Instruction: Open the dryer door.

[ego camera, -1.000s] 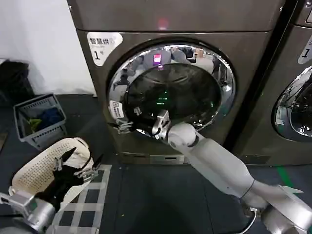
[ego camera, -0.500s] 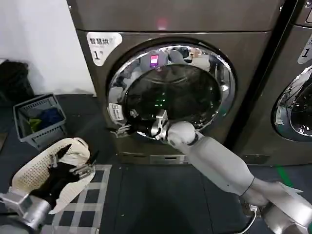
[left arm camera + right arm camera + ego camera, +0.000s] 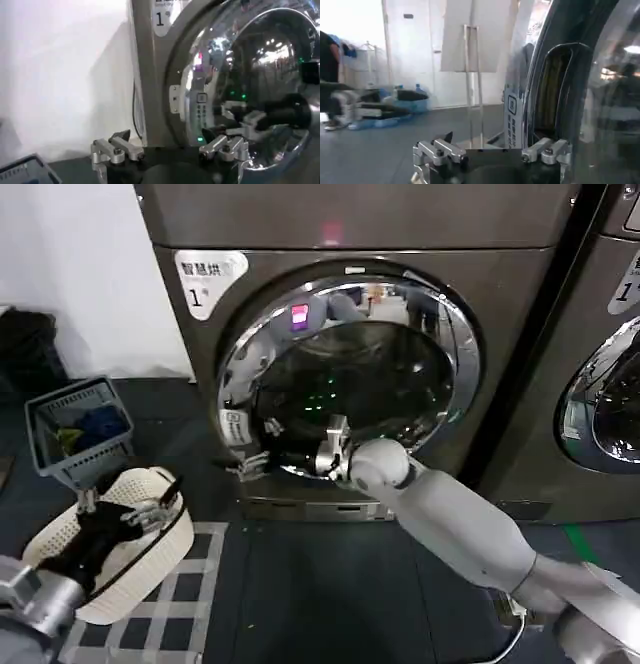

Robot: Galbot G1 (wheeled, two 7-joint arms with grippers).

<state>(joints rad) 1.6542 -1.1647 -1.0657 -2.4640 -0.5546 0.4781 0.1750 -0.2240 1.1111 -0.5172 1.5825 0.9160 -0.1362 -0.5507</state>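
Note:
The dryer door [image 3: 350, 384], round with a wide chrome ring and dark glass, stands slightly ajar, its left edge lifted off the machine front. My right gripper [image 3: 252, 462] is at the door's lower left rim, open, with one finger behind the edge. In the right wrist view the right gripper [image 3: 490, 150] is spread wide beside the door's rim [image 3: 555, 90]. My left gripper [image 3: 125, 506] hangs open and empty, low at the left above a white basket. The left wrist view shows the left gripper [image 3: 167, 150], the door [image 3: 260, 65] and the right gripper [image 3: 240, 117] farther off.
A white perforated basket [image 3: 60, 534] lies on the floor at the lower left, and a grey-blue crate [image 3: 80, 429] stands behind it by the wall. A second machine [image 3: 600, 384] stands close on the right. A checked mat [image 3: 190, 584] lies under and beside the white basket.
The door's left edge has swung outward, with the right gripper moving at the same height beside it. The left gripper has risen slightly over the white basket.

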